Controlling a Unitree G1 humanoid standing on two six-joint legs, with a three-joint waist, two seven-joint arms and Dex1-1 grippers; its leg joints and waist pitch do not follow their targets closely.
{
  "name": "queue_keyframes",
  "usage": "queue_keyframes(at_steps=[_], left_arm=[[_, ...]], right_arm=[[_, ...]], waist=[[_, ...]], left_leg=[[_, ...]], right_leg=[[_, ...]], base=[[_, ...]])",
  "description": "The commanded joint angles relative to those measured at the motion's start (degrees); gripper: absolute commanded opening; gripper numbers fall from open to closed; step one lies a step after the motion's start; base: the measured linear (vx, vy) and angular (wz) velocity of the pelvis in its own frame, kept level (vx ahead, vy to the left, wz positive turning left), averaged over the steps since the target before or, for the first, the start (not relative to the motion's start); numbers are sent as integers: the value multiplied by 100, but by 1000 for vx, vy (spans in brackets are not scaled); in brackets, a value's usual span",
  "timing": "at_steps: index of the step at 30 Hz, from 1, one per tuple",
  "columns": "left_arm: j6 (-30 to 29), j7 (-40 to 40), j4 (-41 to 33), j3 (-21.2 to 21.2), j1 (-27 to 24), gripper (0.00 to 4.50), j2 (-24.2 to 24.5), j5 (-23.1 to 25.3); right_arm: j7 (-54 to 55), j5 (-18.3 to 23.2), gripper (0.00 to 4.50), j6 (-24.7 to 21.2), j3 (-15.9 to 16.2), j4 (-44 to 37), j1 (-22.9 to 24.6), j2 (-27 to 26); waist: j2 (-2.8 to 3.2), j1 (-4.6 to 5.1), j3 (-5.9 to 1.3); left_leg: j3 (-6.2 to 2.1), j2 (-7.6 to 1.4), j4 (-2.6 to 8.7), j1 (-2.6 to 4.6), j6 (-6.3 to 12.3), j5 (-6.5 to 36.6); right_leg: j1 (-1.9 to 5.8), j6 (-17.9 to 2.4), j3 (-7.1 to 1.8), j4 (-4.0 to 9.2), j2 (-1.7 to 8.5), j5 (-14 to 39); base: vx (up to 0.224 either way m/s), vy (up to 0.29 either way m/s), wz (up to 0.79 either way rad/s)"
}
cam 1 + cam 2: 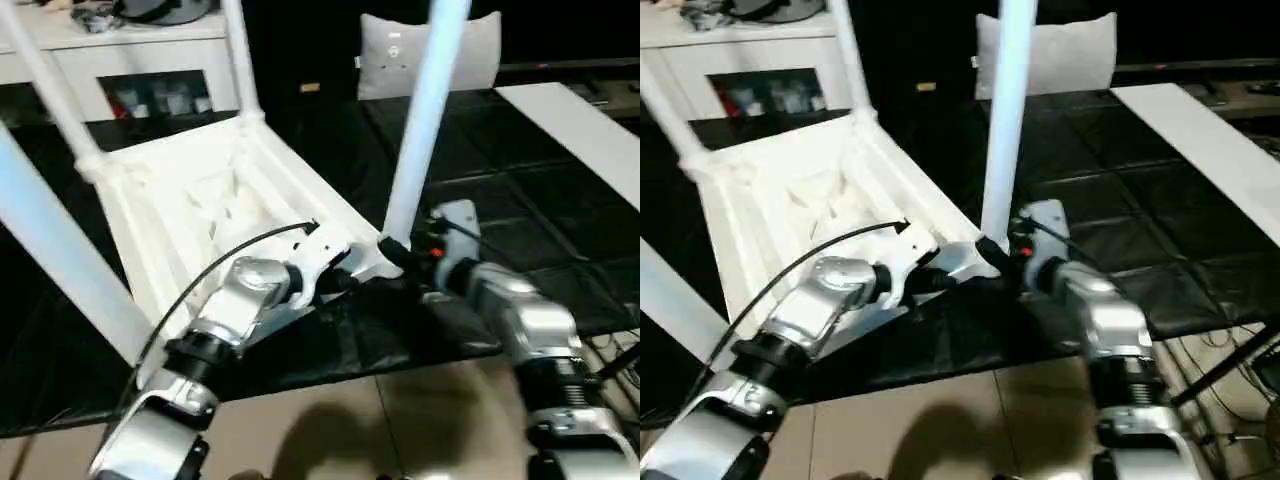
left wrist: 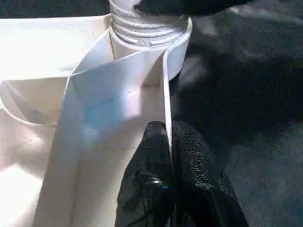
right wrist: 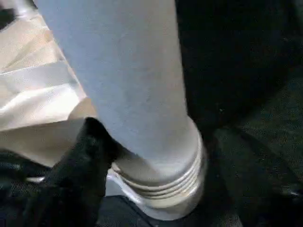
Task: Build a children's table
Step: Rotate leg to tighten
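The white table top (image 1: pixel 200 210) lies upside down on a black mat, ribbed underside up. Three legs stand in its corner sockets: two at the far side (image 1: pixel 60 90) (image 1: pixel 238 60) and one near left (image 1: pixel 60 260). A fourth leg (image 1: pixel 420 130) stands upright in the near right socket (image 2: pixel 151 33). My right gripper (image 1: pixel 400 255) is partly open around this leg's base, and one black finger (image 3: pixel 80 161) presses against the tube (image 3: pixel 128 71). My left gripper (image 1: pixel 345 280) is shut on the top's thin rim wall (image 2: pixel 165 85), just beside that socket, with the fingertips (image 2: pixel 156 137) pinching the wall.
A grey cushion (image 1: pixel 430 50) stands behind the mat, and a white cabinet (image 1: pixel 130 60) with glass doors is at the far left. A long white board (image 1: pixel 590 130) lies at the right. Beige floor (image 1: pixel 400 420) runs along the mat's near edge. A black cable (image 1: pixel 200 270) loops over my left forearm.
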State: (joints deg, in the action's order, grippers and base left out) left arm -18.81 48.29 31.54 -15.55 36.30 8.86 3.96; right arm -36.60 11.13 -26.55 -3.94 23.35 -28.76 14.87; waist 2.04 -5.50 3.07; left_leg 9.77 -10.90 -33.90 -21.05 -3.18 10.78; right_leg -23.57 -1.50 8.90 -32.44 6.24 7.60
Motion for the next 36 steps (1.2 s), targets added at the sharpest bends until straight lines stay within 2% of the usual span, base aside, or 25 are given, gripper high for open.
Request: queue_keyframes(at_steps=[1,2,3,4,6,7,9,12,13,14,15,16,17,20,23,29,32,36], left_arm=[[396,516,-302,-91,-55,0,171,-219],[451,660,-317,-119,-87,0,240,-242],[573,837,-326,-151,-118,0,315,-275],[691,1069,-325,-194,-143,0,413,-312],[777,1224,-321,-224,-158,0,480,-331],[909,1568,-338,-289,-186,0,589,-368],[978,1832,-362,-350,-194,0,677,-401],[1081,2049,-342,-437,-183,0,775,-396],[1198,2283,-299,-557,-164,0,893,-357],[1259,2410,-274,-614,-152,0,953,-338],[1296,2565,-271,-671,-144,0,1011,-335],[1314,2708,-281,-709,-140,0,1057,-347],[1334,2806,-295,-738,-136,0,1089,-353],[1381,2961,-325,-763,-119,0,1118,-345],[1423,3024,-299,-786,-84,0,1126,-342],[1489,3098,-237,-795,-60,0,1143,-358],[1476,3049,-223,-756,-79,0,1120,-371],[1251,2815,-293,-581,-151,0,957,-545]], right_arm=[[-538,-6,378,166,67,-53,17,340],[-872,-23,378,327,178,-111,69,511],[-1243,-14,378,501,291,-179,127,681],[-1754,47,378,643,432,-276,213,898],[-2083,97,378,720,519,-339,268,1036],[-2675,182,378,816,674,-379,343,1270],[-3119,211,378,887,782,-306,334,1436],[-3407,226,352,958,840,-179,264,1529],[-3691,252,352,1029,901,-54,176,1600],[-3848,281,332,1059,937,8,131,1633],[-3985,302,332,1144,967,47,102,1643],[-4096,314,313,1262,983,82,84,1637],[-4190,344,313,1282,1001,104,70,1626],[-4480,441,284,1136,1105,114,46,1620],[-4749,503,263,964,1214,128,40,1595],[-5062,541,212,895,1309,247,25,1607],[-5097,576,205,873,1318,200,80,1619],[-5060,776,202,618,1240,-77,268,1568]], waist=[[-110,-63,-459],[-104,-69,-450],[-137,-87,-447],[-122,-138,-439],[-130,-161,-430],[-157,-197,-430],[-142,-219,-418],[-143,-256,-410],[-168,-279,-411],[-166,-282,-416],[-196,-272,-417],[-182,-300,-414],[-191,-294,-408],[-178,-317,-420],[-207,-337,-426],[-229,-355,-426],[-227,-364,-432],[-220,-384,-430]], left_leg=[[-43,-218,340,20,470,828],[-39,-220,342,20,469,838],[-31,-230,339,32,445,873],[-28,-235,337,41,442,956],[-31,-246,346,35,447,973],[-36,-236,342,29,456,1032],[-33,-247,337,36,465,1073],[-34,-255,337,55,417,1162],[-34,-259,335,70,387,1181],[-36,-257,333,73,386,1188],[-33,-264,338,62,391,1228],[-35,-271,337,71,378,1217],[-32,-271,339,71,380,1210],[-52,-290,354,63,351,1215],[-51,-298,355,61,306,1218],[-52,-289,352,59,261,1187],[-51,-293,350,57,266,1138],[-45,-291,345,63,271,1123]], right_leg=[[416,-820,-350,336,362,1741],[405,-802,-354,346,356,1789],[384,-767,-359,356,355,1877],[377,-732,-360,361,357,1993],[376,-685,-368,361,355,2062],[379,-635,-350,364,355,2216],[357,-605,-356,385,354,2356],[322,-609,-360,402,358,2526],[312,-624,-361,401,367,2614],[311,-629,-356,405,366,2623],[316,-621,-355,403,362,2638],[307,-621,-367,393,377,2633],[303,-623,-372,395,372,2622],[322,-665,-371,372,375,2541],[330,-768,-382,343,373,2325],[340,-715,-377,352,384,2452],[340,-736,-382,341,381,2364],[345,-749,-382,337,374,2367]], base=[[0,0,0],[0,0,0],[0,0,0],[0,0,0],[0,0,0],[0,0,0],[0,0,0],[0,0,0],[0,0,0],[0,0,0],[0,0,0],[0,0,0],[0,0,0],[0,0,0],[0,0,0],[0,0,0],[0,0,0],[0,0,0]])
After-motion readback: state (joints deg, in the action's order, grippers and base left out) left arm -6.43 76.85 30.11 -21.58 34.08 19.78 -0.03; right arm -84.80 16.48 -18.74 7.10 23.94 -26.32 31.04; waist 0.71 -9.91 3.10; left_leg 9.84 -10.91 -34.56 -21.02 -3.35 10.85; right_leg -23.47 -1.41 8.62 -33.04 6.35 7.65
